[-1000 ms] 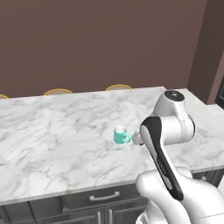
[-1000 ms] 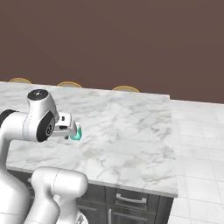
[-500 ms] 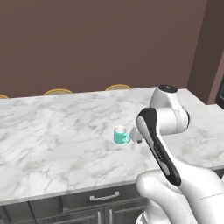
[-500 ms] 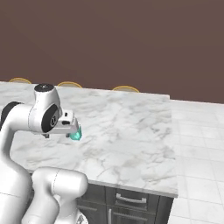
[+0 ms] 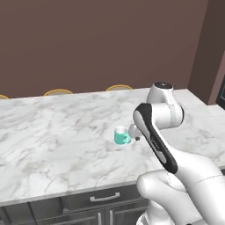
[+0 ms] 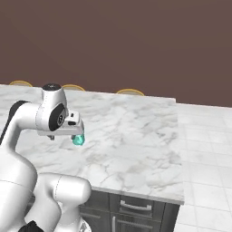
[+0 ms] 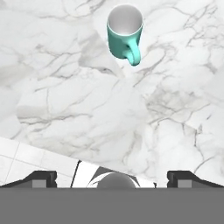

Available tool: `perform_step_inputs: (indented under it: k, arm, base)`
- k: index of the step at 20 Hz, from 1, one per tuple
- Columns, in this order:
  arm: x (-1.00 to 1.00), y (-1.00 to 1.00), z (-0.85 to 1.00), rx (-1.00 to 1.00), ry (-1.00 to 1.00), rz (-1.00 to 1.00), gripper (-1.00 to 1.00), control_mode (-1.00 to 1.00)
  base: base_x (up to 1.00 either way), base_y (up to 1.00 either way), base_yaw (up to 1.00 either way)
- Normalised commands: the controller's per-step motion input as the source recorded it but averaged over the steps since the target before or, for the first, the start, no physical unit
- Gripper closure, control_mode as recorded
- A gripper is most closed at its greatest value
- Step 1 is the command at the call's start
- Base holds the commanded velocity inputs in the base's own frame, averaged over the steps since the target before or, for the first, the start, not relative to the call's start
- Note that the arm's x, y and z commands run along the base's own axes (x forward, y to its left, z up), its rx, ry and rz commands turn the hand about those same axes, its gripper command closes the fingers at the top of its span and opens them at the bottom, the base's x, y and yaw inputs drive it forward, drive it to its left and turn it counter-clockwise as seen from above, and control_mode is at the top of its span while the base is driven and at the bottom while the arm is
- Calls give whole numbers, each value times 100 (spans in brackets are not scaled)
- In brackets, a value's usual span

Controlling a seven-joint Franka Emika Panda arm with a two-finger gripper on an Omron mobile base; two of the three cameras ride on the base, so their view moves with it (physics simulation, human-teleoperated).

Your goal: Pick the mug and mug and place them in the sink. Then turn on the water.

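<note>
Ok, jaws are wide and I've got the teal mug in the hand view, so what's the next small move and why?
Probably ease the gripper forward toward the teal mug until its body sits between the open jaws. In the hand view the mug stands upright on the marble counter well ahead of the fingertips, nothing held, handle pointing back toward the hand, so closing now would catch nothing.
</note>
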Motion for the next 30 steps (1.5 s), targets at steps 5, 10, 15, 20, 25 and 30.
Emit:
perform_step_inputs:
  k: [5, 10, 15, 20, 25, 30]
  arm:
    - [19, 0, -25, 0, 0, 0, -100, -100]
    - [19, 0, -21, 0, 0, 1, -100, -100]
    - [16, 0, -16, 0, 1, 1, -100, -100]
    - [14, 0, -15, 0, 2, 1, -100, -100]
    - [20, 0, -17, 0, 1, 0, -100, -100]
    - [27, 0, -15, 0, 2, 0, -100, -100]
  base:
    - [0, 0, 0]
    - [0, 0, 0]
    - [0, 0, 0]
    - [0, 0, 0]
    - [0, 0, 0]
    - [0, 0, 0]
